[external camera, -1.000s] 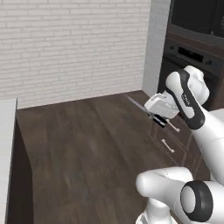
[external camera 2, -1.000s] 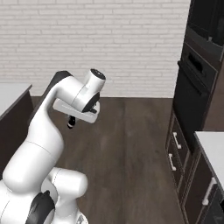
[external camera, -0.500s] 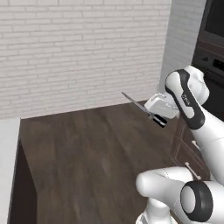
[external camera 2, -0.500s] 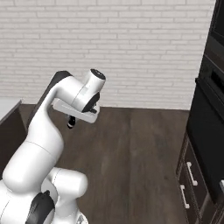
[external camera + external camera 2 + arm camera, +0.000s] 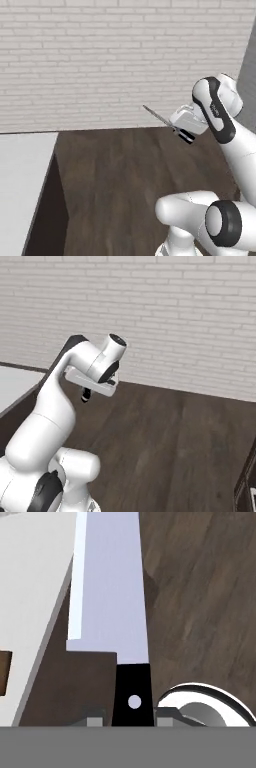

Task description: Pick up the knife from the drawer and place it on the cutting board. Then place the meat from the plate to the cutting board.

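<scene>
Silver and black, the knife point(image 5: 111, 607) is in your end effector point(image 5: 131, 719). In the hand view you can see the two finger tips point(image 5: 95, 721) pressed on the black handle, one on each side. The long blade runs straight up and away from them. So the end effector is closed on the knife and holds it tight.

In the left base view the end effector point(image 5: 184, 134) is up in the air, high above the dark wood floor point(image 5: 125, 180). The knife point(image 5: 161, 118) sticks out from it toward the brick wall point(image 5: 100, 60), with the thin tip up and to the left. In the right base view you see the end effector point(image 5: 86, 395) under the bent white arm, with a small dark bit of the handle point(image 5: 86, 394) hanging below the hand.

Under the blade in the hand view you can see a pale counter point(image 5: 35, 587) on the left and the wood floor point(image 5: 200, 602) on the right. A small brown bit shows at the left edge on that counter, but you cannot tell what it is. The pale counter point(image 5: 20, 190) also shows at the lower left of the left base view.
</scene>
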Controlling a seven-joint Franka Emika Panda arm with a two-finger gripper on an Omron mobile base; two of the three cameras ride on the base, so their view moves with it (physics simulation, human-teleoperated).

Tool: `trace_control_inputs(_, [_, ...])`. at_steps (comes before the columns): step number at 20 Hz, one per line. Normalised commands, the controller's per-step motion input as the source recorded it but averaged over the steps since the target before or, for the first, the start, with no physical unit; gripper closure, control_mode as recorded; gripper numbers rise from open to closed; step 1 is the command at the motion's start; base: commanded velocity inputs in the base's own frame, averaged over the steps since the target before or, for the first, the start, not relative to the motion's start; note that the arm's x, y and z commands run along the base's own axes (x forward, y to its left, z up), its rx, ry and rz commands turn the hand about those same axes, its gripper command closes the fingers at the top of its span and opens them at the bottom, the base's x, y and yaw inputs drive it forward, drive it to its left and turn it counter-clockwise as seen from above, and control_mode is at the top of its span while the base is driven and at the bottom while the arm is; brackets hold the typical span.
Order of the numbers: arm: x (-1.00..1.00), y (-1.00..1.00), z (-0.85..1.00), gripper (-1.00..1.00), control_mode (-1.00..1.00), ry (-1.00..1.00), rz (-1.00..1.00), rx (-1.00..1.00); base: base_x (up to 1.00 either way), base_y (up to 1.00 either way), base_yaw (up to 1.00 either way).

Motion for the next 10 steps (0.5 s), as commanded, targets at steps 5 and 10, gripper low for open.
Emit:
trace_control_inputs(5, [0.00,0.00,0.00,1.00,1.00,0.00,0.00,0.00,0.00,0.02,0.66])
trace_control_inputs(10, [0.00,0.00,0.00,1.00,1.00,0.00,0.00,0.00,-0.02,0.00,0.70])
